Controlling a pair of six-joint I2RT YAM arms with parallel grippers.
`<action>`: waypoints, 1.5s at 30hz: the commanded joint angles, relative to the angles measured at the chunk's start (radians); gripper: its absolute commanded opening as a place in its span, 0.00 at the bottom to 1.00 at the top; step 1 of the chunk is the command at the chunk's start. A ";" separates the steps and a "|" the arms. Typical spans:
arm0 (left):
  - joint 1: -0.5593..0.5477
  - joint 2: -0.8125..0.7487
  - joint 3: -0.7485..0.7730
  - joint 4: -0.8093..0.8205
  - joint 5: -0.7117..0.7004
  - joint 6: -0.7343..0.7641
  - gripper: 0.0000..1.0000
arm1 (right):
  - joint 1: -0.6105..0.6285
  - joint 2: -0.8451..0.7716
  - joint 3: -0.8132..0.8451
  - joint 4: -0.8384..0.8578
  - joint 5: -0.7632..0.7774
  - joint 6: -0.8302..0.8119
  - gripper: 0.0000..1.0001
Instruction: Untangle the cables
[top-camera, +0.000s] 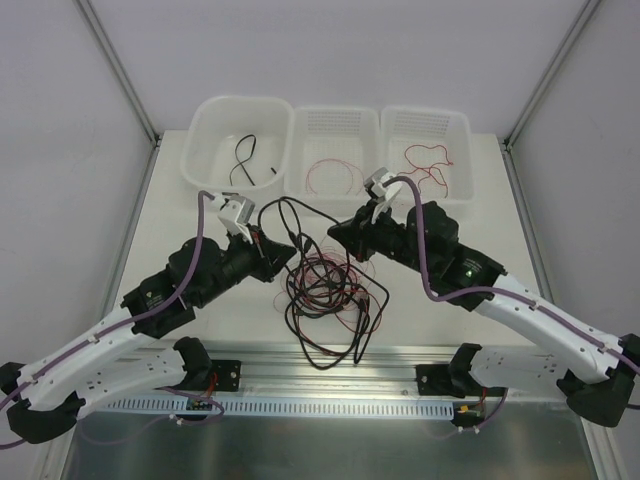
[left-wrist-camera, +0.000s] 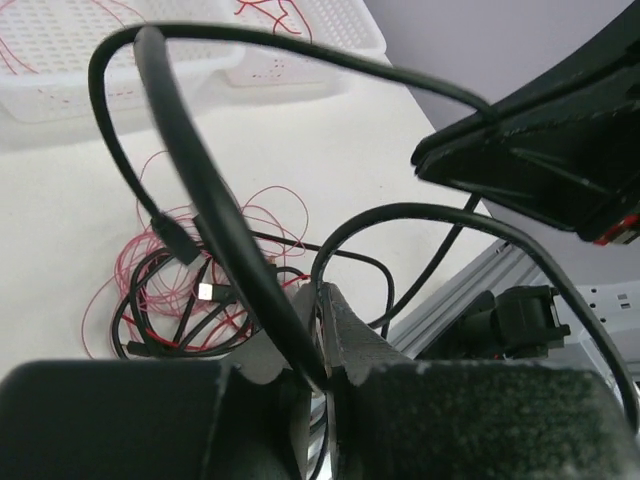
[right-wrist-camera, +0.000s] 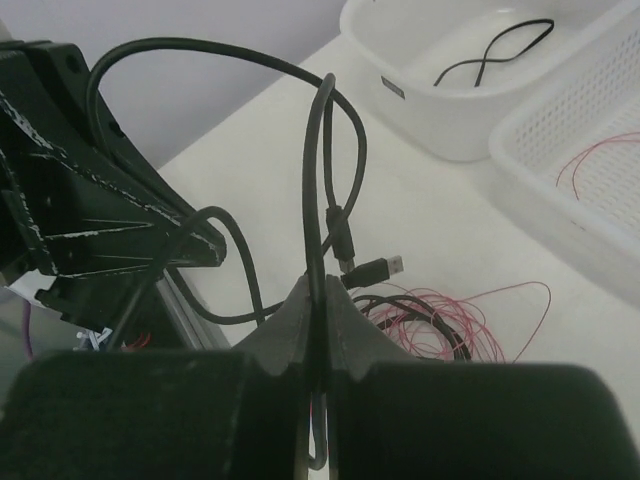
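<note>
A tangle of black cables and fine red wires (top-camera: 325, 290) lies mid-table between my two arms. My left gripper (top-camera: 268, 248) is shut on a thick black cable (left-wrist-camera: 200, 180), which runs up from between its jaws (left-wrist-camera: 318, 300) and loops overhead. My right gripper (top-camera: 342, 232) is shut on a black cable (right-wrist-camera: 315, 180) that rises straight from its jaws (right-wrist-camera: 322, 290). A black cable arc (top-camera: 290, 208) spans between the two grippers, above the table. A black USB plug (right-wrist-camera: 375, 268) hangs near the red wires (right-wrist-camera: 450, 320).
Three white bins stand at the back. The left bin (top-camera: 205, 150) holds a black cable (top-camera: 243, 158), the middle bin (top-camera: 335, 125) a red wire (top-camera: 332, 178), the right bin (top-camera: 460, 130) a red wire (top-camera: 428, 165). A metal rail (top-camera: 330, 355) runs along the near edge.
</note>
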 joint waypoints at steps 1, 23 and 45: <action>-0.003 0.027 0.036 0.022 -0.017 -0.076 0.08 | 0.030 0.004 -0.014 0.002 0.026 -0.017 0.01; 0.008 0.012 -0.036 0.079 -0.191 -0.309 0.69 | 0.148 0.082 -0.037 -0.004 0.026 -0.088 0.01; 0.017 0.156 -0.019 0.041 -0.171 -0.458 0.50 | 0.237 0.126 -0.006 -0.012 0.156 -0.160 0.01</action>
